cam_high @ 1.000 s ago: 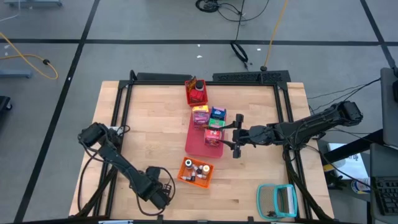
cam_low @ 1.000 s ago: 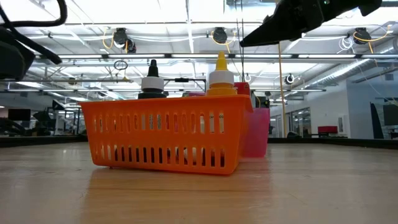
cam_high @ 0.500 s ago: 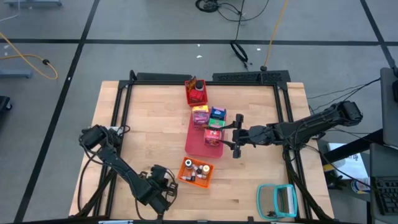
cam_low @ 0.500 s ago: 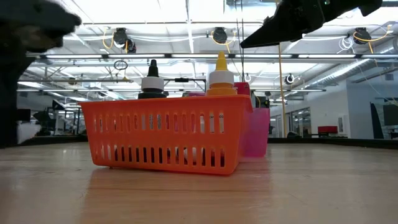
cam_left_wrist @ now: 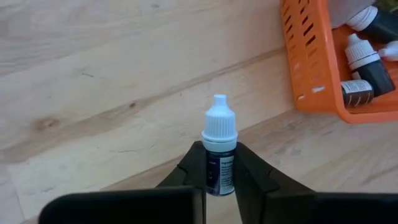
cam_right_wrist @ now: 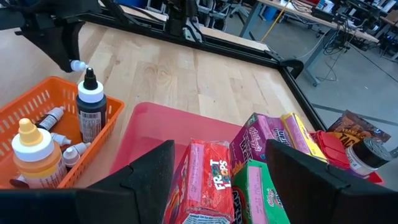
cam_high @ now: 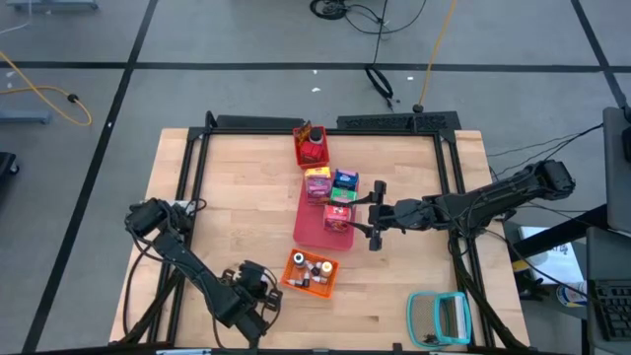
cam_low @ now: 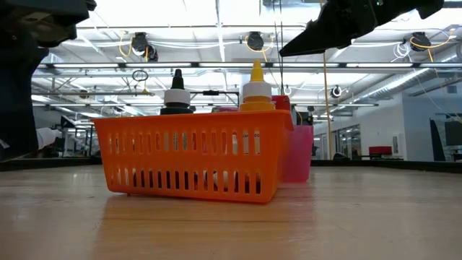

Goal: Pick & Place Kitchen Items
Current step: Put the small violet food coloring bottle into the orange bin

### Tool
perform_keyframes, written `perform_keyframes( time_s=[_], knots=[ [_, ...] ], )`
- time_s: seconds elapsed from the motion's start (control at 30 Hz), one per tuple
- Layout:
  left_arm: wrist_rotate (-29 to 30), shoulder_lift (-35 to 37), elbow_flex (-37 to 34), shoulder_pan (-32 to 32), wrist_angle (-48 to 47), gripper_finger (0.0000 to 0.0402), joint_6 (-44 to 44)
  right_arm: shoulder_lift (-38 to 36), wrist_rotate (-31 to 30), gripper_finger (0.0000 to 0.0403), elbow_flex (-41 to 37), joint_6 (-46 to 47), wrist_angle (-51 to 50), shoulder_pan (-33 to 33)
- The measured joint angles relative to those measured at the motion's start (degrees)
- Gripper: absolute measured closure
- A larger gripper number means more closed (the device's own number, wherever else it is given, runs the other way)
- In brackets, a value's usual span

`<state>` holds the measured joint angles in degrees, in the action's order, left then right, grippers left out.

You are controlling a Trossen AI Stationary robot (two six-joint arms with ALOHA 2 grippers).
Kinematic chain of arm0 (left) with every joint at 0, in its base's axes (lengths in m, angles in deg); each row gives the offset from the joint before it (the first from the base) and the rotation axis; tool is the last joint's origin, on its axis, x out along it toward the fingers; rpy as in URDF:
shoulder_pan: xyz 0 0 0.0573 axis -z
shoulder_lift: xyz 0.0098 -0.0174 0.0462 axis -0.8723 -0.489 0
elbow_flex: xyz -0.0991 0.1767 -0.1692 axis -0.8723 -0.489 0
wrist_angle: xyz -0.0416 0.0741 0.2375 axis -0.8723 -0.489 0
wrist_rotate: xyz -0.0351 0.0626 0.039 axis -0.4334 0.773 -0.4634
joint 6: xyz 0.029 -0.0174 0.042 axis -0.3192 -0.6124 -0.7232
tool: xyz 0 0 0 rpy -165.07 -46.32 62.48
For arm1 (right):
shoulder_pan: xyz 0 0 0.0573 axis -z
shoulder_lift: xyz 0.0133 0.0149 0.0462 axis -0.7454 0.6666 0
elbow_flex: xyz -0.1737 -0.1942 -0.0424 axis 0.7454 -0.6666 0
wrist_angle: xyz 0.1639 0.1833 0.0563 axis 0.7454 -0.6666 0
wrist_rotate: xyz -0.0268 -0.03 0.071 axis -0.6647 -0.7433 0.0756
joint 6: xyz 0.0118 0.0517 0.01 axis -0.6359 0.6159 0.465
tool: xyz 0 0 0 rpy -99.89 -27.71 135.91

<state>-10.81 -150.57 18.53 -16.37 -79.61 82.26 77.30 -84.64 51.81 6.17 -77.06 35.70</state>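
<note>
A: State the left gripper (cam_left_wrist: 219, 171) condition.
B: Clamped narrow on a small white-capped bottle (cam_left_wrist: 218, 144), held sideways between the fingers (cam_left_wrist: 189, 168). It sits near the table's front edge, just beside the orange bin (cam_high: 311, 272), on the bin's left in the high view.

A: Bin contents?
B: Small dropper bottles lie on its floor (cam_left_wrist: 364, 65); a black-capped bottle (cam_low: 175, 95) and a yellow-capped bottle (cam_low: 255, 90) stand upright inside.

A: Right gripper (cam_high: 373, 217)?
B: Jaws wide, holding nothing. It hangs at the right edge of the red mat (cam_right_wrist: 155, 134), above the cartons.

A: What surrounds it?
B: A Froot Loops carton (cam_right_wrist: 202, 180), a green carton (cam_right_wrist: 258, 190) and a pink-purple carton (cam_right_wrist: 264, 146) stand on the mat directly before the fingers. Behind the mat, a red bin (cam_high: 312, 148) holds a dark-lidded jar (cam_right_wrist: 367, 155) and a snack packet (cam_right_wrist: 351, 127).

A: Other objects?
B: A teal-framed rectangle (cam_high: 439, 318) lies at the front right corner, well apart from both grippers.
</note>
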Motion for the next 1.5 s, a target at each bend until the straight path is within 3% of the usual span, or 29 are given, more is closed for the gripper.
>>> perform_keyframes(
  time_s=[0.33,0.6,0.73,0.97,1.13,1.5],
  knots=[
    [8.19,0.12,0.93,0.28,-2.17,0.0368,-1.69,0.0,0.0,0.0161,0.0,0.02,-0.15,0.0],
    [23.6,0.28,3.84,0.67,0.44,0.0363,-11.14,0.0,-0.02,0.0161,0.0,0.02,-0.15,0.04],
    [27.66,0.29,3.22,-0.5,5.73,0.0368,-18.09,0.0,-0.02,0.0161,-0.01,0.02,-0.15,0.04],
    [28.34,0.29,0.98,-3.3,15.75,0.0355,-28.92,0.0,-0.02,0.0161,0.0,0.02,-0.15,0.02],
    [28.8,0.29,0.5,-4.35,18.04,0.0366,-33.36,0.0,-0.02,0.0161,0.0,0.02,-0.15,0.02],
    [29.16,-0.46,0.48,-4.15,20.4,0.0353,-34.35,0.0,-0.02,0.0161,-0.01,0.02,-0.47,0.02]
  ],
)
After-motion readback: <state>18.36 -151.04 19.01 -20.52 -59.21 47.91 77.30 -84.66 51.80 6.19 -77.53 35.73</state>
